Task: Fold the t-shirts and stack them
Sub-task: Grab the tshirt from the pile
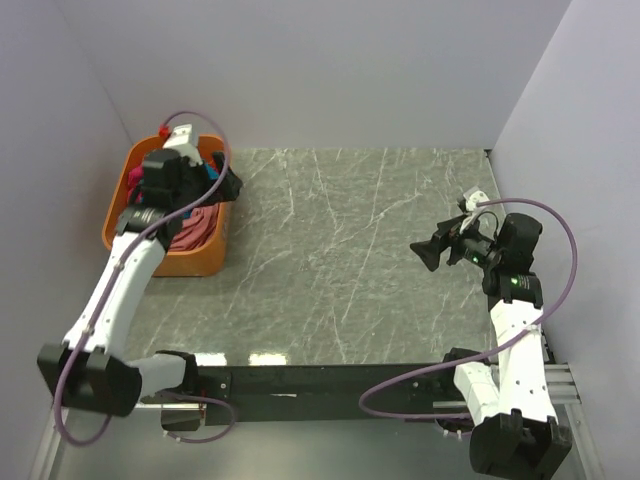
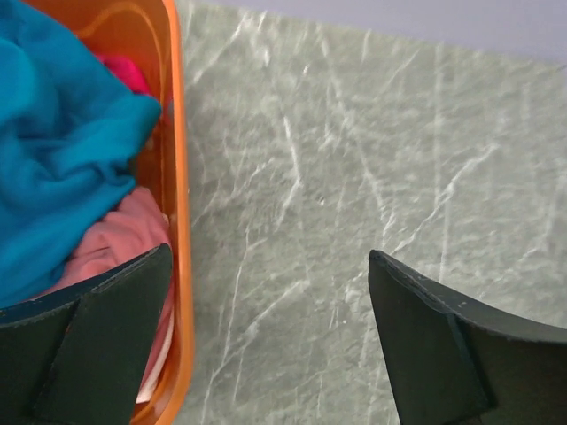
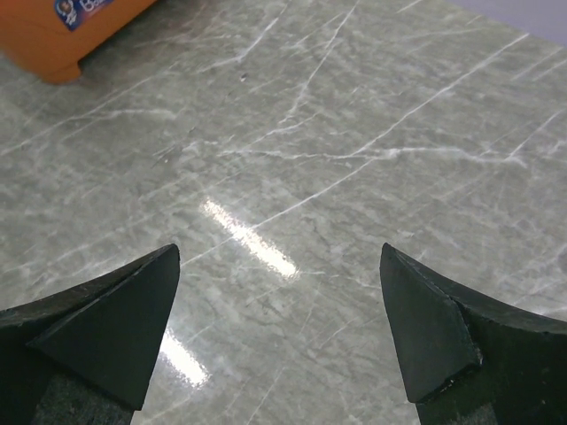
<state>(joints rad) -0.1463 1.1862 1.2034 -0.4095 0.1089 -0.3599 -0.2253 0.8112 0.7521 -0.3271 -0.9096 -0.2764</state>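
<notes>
The t-shirts lie crumpled in the orange basket. The teal-blue one is on top, a bit of the magenta one shows behind it, and the salmon-pink one lies under it. In the top view the pink cloth shows below my left arm. My left gripper hangs open astride the basket's right rim, one finger over the shirts, the other over bare table, holding nothing. My right gripper hovers open above the table's right side, far from the shirts and pointing left; its jaws are empty.
The basket stands at the table's back left corner, next to the left wall. A corner of the basket shows far off in the right wrist view. Grey marble tabletop stretches between the two arms. Walls close in the left, back and right sides.
</notes>
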